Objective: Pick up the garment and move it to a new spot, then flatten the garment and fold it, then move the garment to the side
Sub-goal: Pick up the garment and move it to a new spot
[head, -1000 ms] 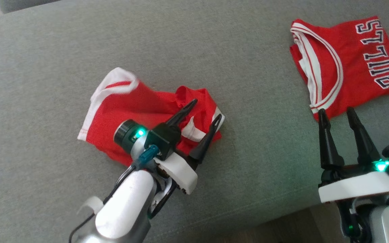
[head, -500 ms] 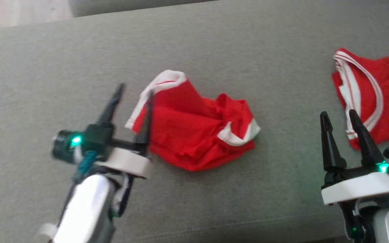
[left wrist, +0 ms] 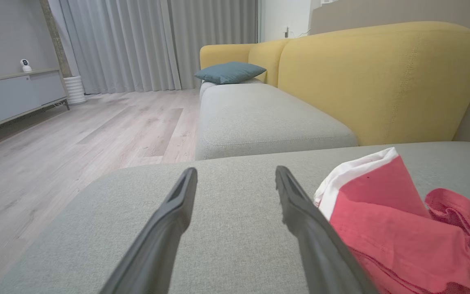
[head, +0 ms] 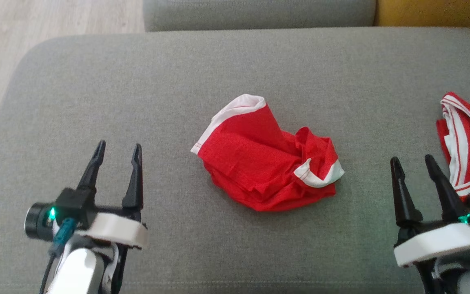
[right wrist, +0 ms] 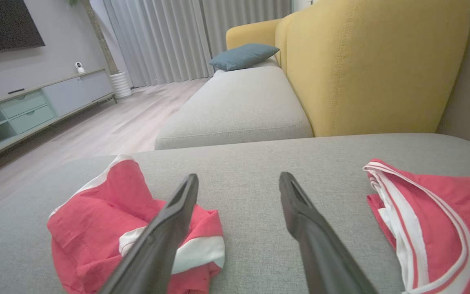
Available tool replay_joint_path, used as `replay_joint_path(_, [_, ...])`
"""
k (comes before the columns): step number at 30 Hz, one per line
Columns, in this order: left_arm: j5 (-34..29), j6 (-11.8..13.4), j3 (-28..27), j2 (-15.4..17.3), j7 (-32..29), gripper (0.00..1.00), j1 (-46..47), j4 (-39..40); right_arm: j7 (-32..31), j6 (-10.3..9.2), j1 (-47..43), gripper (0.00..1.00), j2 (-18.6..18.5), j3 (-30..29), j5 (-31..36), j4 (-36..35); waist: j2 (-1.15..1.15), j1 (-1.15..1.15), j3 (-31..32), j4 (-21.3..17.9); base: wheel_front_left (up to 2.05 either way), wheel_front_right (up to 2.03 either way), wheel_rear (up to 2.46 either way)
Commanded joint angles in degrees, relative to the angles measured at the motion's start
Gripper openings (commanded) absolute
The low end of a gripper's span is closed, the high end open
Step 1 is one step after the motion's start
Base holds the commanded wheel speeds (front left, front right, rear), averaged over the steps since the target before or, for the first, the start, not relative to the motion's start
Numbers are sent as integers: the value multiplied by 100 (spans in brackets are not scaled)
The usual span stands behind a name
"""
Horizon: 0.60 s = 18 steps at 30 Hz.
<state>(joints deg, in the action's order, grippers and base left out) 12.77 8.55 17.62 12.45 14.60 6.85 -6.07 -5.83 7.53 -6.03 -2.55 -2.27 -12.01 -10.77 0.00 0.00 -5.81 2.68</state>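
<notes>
Garment (head: 265,167) lies crumpled on the sofa seat (head: 178,81) — left claw (head: 119,144) has released it and drawn back left; right claw (head: 411,159) spread, empty. Flattening looks next.

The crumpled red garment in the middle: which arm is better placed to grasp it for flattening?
Probably left. The left gripper is open, with the white-banded hem of the garment facing it. The right gripper is open too, but beside the other jersey.

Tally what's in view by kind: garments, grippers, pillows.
Red garments: 2 (crumpled garment, white-trimmed jersey)
Grippers: 2 (left gripper, right gripper)
Pillows: 1 (teal pillow)
Total: 5
</notes>
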Motion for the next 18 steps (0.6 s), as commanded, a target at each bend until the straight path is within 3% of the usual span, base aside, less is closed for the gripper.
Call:
replay_joint_path(1, [-1, -23, -197, 166, 30, 100, 114, 239, -58, -4, 2, 100, -32, 114, 50, -236, 0, 0, 104, 12, 0, 0, 0])
replay_joint_path(18, [-14, 95, -27, 288, -147, 100, -473, 541, -292, -4, -396, 100, -32, 64, 63, -414, 0, 0, 479, -32, 0, 0, 0])
